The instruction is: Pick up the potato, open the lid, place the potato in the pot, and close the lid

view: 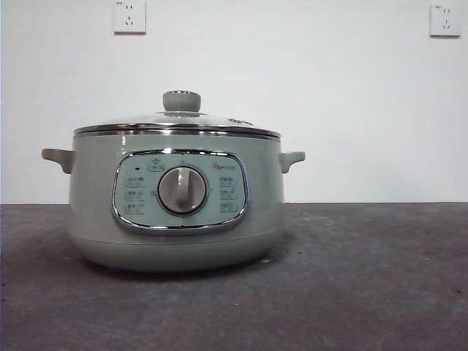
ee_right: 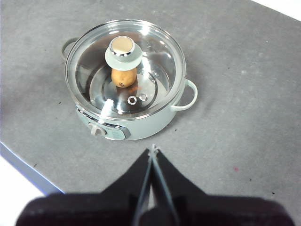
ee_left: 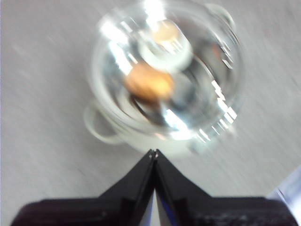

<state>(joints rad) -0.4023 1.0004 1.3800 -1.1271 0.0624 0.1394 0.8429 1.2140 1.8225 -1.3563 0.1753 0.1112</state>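
Note:
The sage-green pot (view: 175, 201) stands on the grey table with the glass lid (view: 179, 123) closed on it, knob (view: 181, 101) on top. The pot (ee_right: 136, 125) and lid (ee_right: 155, 44) also show in the right wrist view, with the orange-brown potato (ee_right: 123, 77) inside under the glass. The blurred left wrist view shows the pot (ee_left: 101, 125), lid (ee_left: 207, 89) and potato (ee_left: 148, 83) from above. My left gripper (ee_left: 154, 153) is shut and empty, above and apart from the pot. My right gripper (ee_right: 153, 149) is shut and empty, raised clear of the pot's dial side.
The grey table (view: 365, 278) spreads around the pot. Its front edge (ee_right: 28, 172) shows in the right wrist view. Two wall sockets (view: 129, 16) sit on the white wall behind.

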